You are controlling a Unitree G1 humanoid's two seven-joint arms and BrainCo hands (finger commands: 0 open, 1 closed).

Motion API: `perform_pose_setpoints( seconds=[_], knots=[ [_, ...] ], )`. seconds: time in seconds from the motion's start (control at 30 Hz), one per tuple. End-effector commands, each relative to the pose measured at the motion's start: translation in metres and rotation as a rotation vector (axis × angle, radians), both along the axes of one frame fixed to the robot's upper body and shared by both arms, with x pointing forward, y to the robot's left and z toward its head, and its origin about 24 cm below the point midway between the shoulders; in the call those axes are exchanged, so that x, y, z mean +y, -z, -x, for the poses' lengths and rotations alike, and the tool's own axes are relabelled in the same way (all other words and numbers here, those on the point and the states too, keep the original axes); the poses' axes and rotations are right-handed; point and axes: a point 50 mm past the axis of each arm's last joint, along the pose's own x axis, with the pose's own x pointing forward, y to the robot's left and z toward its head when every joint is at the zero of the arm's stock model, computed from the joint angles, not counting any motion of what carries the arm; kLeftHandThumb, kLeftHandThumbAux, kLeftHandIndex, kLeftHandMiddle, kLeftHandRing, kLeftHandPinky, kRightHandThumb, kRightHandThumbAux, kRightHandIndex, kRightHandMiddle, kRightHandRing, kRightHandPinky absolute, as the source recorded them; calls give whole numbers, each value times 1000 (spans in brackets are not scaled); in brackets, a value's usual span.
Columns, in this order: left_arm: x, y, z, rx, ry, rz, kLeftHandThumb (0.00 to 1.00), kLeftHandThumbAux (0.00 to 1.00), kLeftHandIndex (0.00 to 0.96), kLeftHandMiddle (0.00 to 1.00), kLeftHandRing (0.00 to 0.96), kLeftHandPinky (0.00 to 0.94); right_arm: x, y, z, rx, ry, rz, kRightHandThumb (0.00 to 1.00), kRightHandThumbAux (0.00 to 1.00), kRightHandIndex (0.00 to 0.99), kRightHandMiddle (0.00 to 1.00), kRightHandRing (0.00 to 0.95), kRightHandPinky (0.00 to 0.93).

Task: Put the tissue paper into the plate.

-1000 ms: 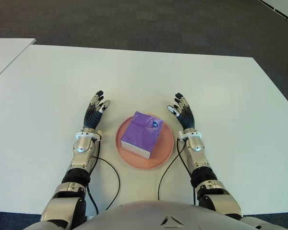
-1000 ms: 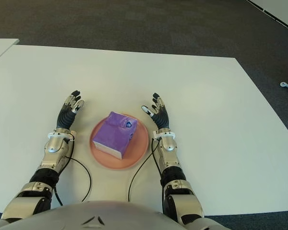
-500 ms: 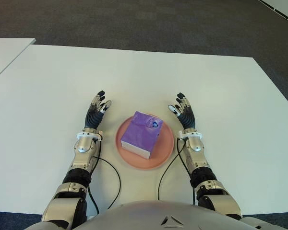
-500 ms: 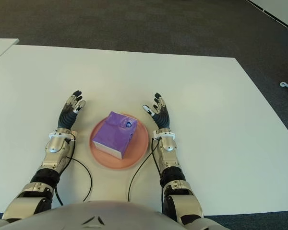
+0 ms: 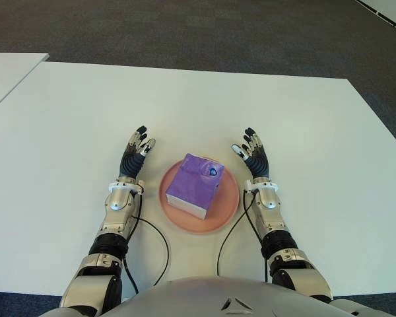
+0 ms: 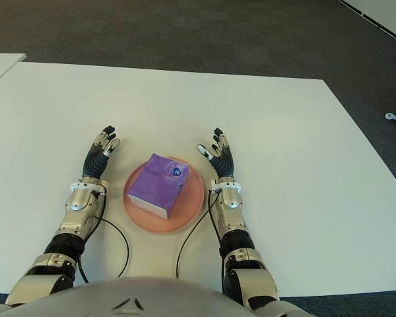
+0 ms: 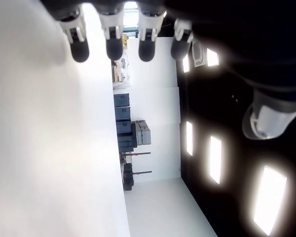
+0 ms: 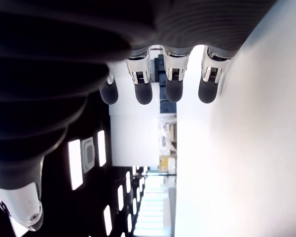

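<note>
A purple tissue pack (image 5: 195, 185) lies tilted inside the round pink plate (image 5: 229, 210) near the table's front edge. My left hand (image 5: 136, 150) shows just left of the plate, fingers spread and holding nothing. To the right of the plate my right hand (image 5: 251, 152) is likewise spread and holds nothing. Neither hand touches the pack or the plate. Both wrist views show straight fingers (image 7: 113, 47) (image 8: 173, 89) with nothing between them.
The white table (image 5: 251, 112) stretches far ahead and to both sides. A second white table (image 5: 6, 72) shows at the far left. Black cables (image 5: 155, 241) run from both wrists back along the table toward my body. Dark carpet lies beyond.
My left hand has drifted slightly right, toward the plate. The right hand has barely moved. The tissue pack stays in the plate.
</note>
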Motion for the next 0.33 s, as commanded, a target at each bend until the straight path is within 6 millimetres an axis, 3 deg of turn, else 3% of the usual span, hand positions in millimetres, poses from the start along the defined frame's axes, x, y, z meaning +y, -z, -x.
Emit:
perform_pose_setpoints(
  seconds=[0.03, 0.33],
  knots=[
    [-4, 14, 10, 75, 19, 18, 0, 408, 0, 0, 0, 0, -4, 51, 39, 254, 30, -10, 0, 639, 0, 0, 0, 0],
    [-6, 14, 14, 78, 15, 27, 0, 400, 0, 0, 0, 0, -5, 51, 39, 250, 31, -3, 4, 638, 0, 0, 0, 0]
  ],
)
